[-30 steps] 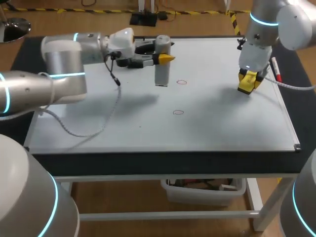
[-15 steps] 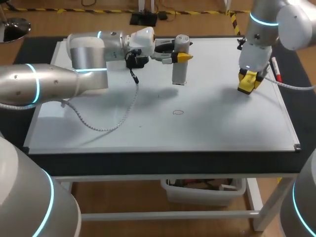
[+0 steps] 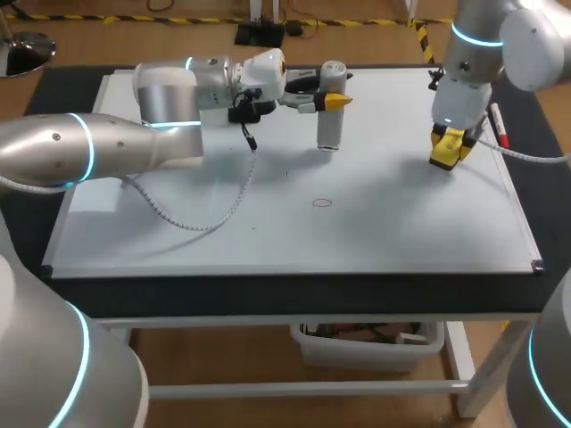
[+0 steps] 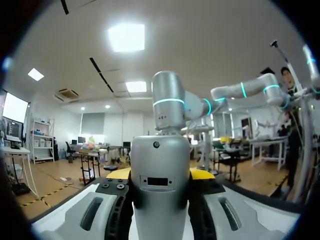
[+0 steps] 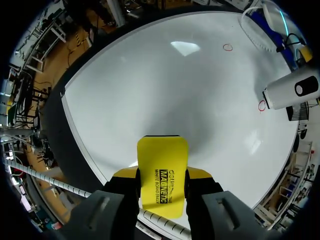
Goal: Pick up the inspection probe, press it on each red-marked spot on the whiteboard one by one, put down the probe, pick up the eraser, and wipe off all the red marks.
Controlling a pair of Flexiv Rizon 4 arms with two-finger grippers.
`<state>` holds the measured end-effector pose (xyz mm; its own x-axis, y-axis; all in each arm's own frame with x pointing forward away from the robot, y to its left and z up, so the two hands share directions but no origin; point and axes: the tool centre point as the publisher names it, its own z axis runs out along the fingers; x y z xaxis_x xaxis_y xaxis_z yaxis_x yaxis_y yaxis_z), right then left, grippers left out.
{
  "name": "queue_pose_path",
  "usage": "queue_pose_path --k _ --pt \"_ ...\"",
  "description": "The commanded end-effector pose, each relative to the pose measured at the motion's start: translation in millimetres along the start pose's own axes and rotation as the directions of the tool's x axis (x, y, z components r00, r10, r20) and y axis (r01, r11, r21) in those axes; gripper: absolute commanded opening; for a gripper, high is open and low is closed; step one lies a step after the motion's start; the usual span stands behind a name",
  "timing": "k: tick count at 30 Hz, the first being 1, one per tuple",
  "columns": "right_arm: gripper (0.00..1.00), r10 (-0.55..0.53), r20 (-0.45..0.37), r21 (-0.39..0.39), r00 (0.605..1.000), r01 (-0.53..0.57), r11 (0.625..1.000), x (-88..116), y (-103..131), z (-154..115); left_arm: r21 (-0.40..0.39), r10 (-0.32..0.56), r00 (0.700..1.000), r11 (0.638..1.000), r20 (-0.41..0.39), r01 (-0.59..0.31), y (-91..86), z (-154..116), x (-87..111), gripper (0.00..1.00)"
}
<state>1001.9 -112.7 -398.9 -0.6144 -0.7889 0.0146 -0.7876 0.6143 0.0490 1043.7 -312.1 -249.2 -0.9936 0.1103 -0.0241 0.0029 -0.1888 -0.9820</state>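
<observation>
Whiteboard (image 3: 401, 241) first, from our side outward: one red circle (image 3: 322, 202) sits on its near-middle part, well apart from both arms. Further back on our right, the right gripper (image 5: 162, 174) is clamped on the yellow eraser (image 5: 162, 152), a finger against each side, low over the board. We can't tell if it touches. Farthest back, our left gripper (image 3: 330, 100) is closed around the inspection probe (image 3: 331, 120), gripping its upper part. Probe stands upright with its bottom end at the board, and a second red circle (image 5: 261, 105) shows just beside its base.
</observation>
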Motion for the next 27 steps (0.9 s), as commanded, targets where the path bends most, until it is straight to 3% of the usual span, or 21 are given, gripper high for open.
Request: queue_pose_path --k 1,12,27 --pt "0.00 -0.002 -0.003 0.000 1.000 0.002 1.000 0 -1 -1 0.016 -0.007 0.998 1.000 -0.070 0.008 11.6 4 -10.3 0.00" --pt "0.00 -0.002 -0.003 0.000 1.000 0.002 1.000 0 -1 -1 0.001 -0.009 0.999 1.000 -0.046 0.009 23.6 2 -16.1 0.00" --pt "0.00 -0.002 -0.003 0.000 1.000 0.002 1.000 0 -1 -1 -0.003 -0.012 0.999 1.000 -0.032 0.012 27.1 0 -19.7 0.00"
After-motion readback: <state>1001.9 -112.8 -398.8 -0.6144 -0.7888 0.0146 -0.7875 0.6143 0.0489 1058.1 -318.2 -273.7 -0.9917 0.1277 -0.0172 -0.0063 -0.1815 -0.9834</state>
